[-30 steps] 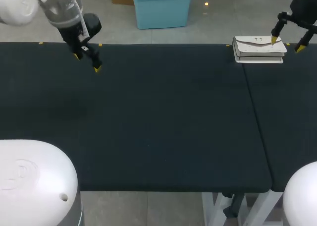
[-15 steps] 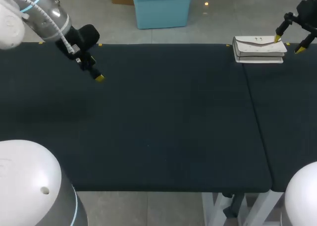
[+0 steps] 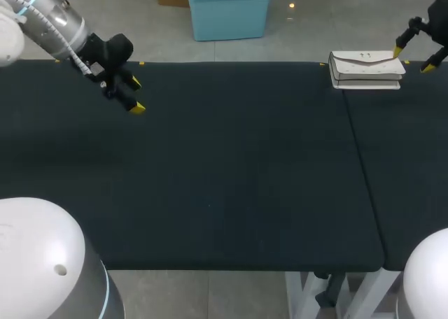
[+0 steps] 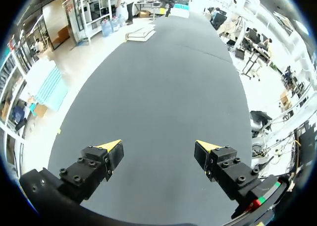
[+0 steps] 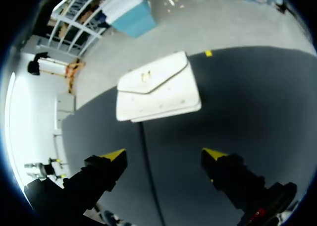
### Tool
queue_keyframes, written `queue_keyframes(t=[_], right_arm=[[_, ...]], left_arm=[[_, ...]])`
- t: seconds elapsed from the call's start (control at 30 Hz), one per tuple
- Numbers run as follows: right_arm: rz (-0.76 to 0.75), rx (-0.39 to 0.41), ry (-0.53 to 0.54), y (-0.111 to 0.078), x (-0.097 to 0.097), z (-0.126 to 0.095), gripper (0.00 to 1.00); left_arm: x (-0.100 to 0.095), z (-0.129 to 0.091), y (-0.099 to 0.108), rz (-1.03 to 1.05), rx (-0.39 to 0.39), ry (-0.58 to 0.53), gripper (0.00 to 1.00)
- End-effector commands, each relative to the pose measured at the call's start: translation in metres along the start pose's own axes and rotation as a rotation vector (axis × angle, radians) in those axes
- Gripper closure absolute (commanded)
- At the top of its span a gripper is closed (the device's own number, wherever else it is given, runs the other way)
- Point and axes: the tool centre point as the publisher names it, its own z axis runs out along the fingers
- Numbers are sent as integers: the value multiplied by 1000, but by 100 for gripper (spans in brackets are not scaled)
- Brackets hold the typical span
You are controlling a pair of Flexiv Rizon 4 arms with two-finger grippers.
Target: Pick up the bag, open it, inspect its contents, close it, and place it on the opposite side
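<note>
A white flap bag (image 3: 366, 69) lies flat at the table's far edge, right of the middle. In the right wrist view the bag (image 5: 157, 93) is ahead of my right gripper (image 5: 164, 152), closed, flap side up. My right gripper (image 3: 413, 59) hangs open just right of the bag, touching nothing. My left gripper (image 3: 134, 95) is open and empty above the table's far left, and its fingers (image 4: 110, 147) point mostly down at the dark cloth. From the left wrist the bag (image 4: 139, 35) shows small at the far end of the table.
The table (image 3: 224, 165) is covered in dark cloth, with a seam (image 3: 362, 165) running front to back on the right, just right of the bag's near left corner.
My left arm has swung and turned its gripper, so both yellow tips now point right. My right gripper has drifted a little down and to the right, away from the bag.
</note>
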Motion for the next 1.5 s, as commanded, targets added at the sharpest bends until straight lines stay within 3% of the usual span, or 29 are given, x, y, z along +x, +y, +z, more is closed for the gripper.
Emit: queue_keyframes(t=[0.03,0.47,0.8,1.07,1.37,1.43,1.47,1.5], right_arm=[[-2,-11,4,6,-3,8,0],[35,-50,46,30,-23,22,0],[37,-88,75,62,-41,30,0],[60,-6,98,90,-49,51,0],[63,59,109,111,-55,66,0],[66,69,117,113,-56,69,2],[65,75,120,114,-57,71,7],[65,82,121,116,-57,73,19]], left_arm=[[5,2,9,117,89,23,0],[1,18,7,280,78,150,0],[1,18,7,280,78,150,0],[1,18,7,280,78,150,0],[1,18,7,280,78,150,0],[1,18,7,280,78,150,0],[1,18,7,280,78,150,0],[1,18,7,280,78,150,0]])
